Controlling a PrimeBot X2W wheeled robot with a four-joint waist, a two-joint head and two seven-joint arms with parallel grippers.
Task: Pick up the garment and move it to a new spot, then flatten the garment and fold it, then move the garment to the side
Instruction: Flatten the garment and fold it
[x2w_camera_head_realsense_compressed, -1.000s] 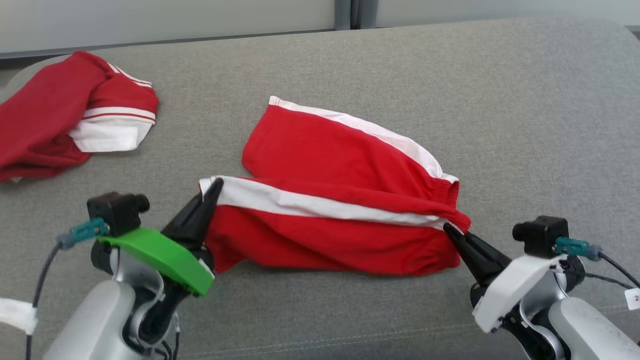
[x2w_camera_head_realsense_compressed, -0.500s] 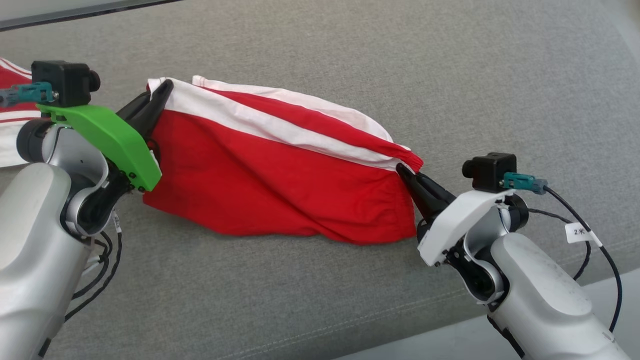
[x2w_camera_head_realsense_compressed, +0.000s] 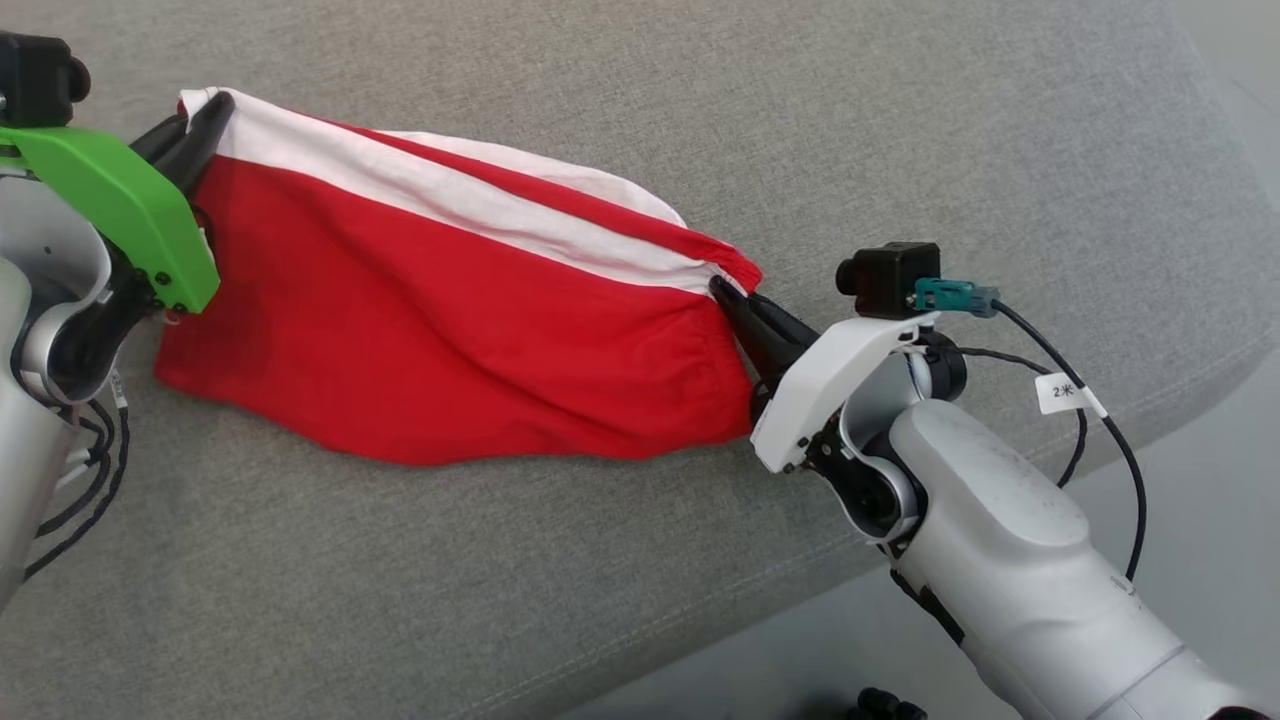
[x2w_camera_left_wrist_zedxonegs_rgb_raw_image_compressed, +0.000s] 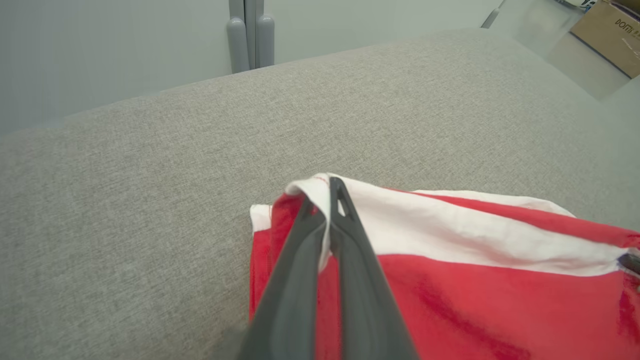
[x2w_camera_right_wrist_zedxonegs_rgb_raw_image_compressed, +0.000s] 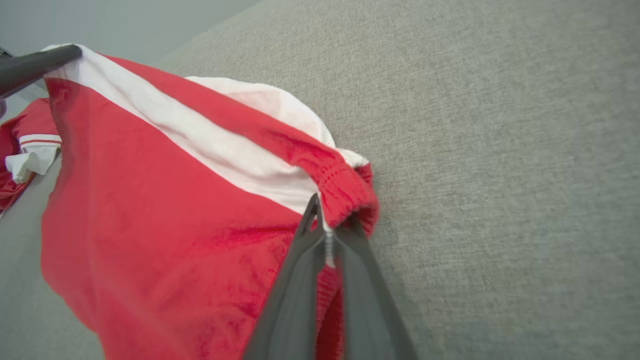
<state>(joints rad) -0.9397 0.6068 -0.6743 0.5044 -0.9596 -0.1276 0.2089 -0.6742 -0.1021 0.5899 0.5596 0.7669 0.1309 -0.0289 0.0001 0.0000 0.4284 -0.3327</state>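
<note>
- Left gripper is pinching shut on the white-striped hem corner of the red shorts; in the left wrist view the cloth is sitting clamped between its two fingers.
- Right gripper is closed on the elastic waistband end; in the right wrist view the band is bunching over the fingertips.
- Shorts are hanging stretched between the two grips over the grey cushion, top edge taut, red lower edge sagging; cannot tell whether it is touching the fabric.
- Another red-and-white garment is lying further off on the cushion, beyond the left end.
- Judging the step: a two-handed carry. The legs are looking doubled one over the other, so this is probably the fold or the move that follows it; can't separate the two from here.
- Next move is calling for both ends going down together with tension held, lower edge landing first, then releasing.
- Right end is sitting near the cushion's front edge, so placing should be biased inward.
</note>
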